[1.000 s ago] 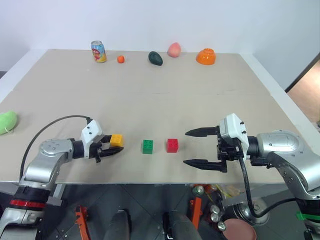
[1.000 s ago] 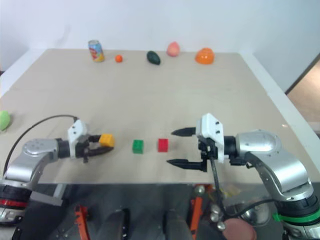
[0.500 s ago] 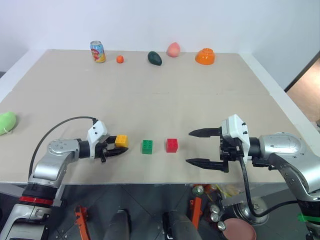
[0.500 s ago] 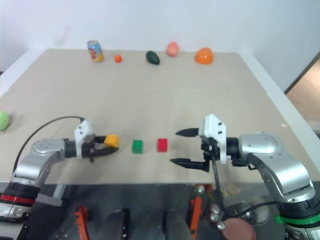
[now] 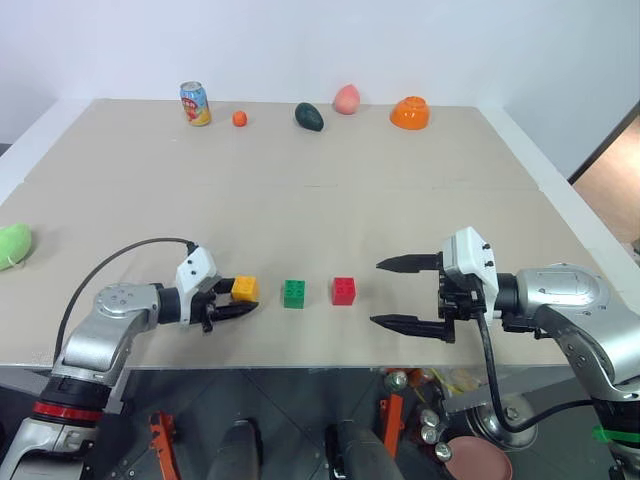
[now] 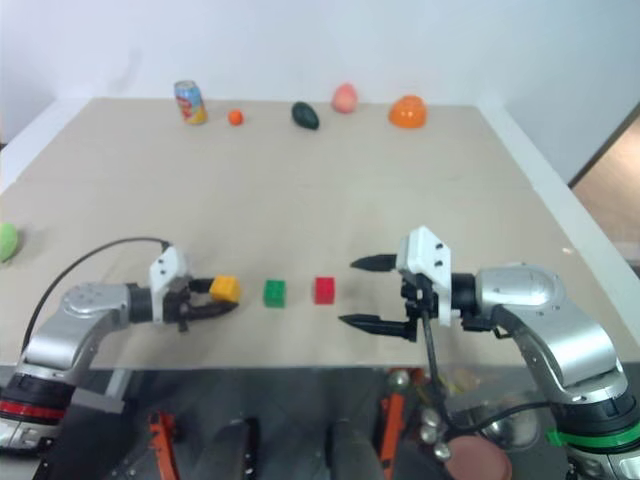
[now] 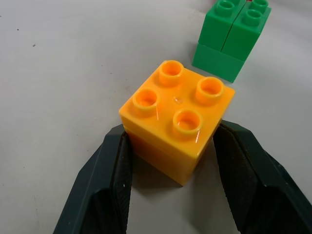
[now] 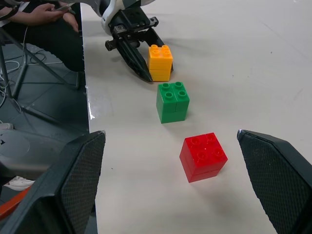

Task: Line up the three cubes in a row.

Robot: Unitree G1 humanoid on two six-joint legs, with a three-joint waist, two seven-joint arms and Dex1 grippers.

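left tool point(image 5: 232, 300) grasping yellow cube point(image 5: 244, 289) | right tool point(image 5: 392, 294) released, empty

Left gripper point(image 5: 237, 300) low at the table point(image 5: 330, 200) near edge, pointing right, fingers point(image 7: 112, 185) clamped either side of the yellow cube point(image 5: 244, 289). Right gripper point(image 5: 400, 293) hovering over the same edge, pointing left, jaws spread wide, holding nothing.
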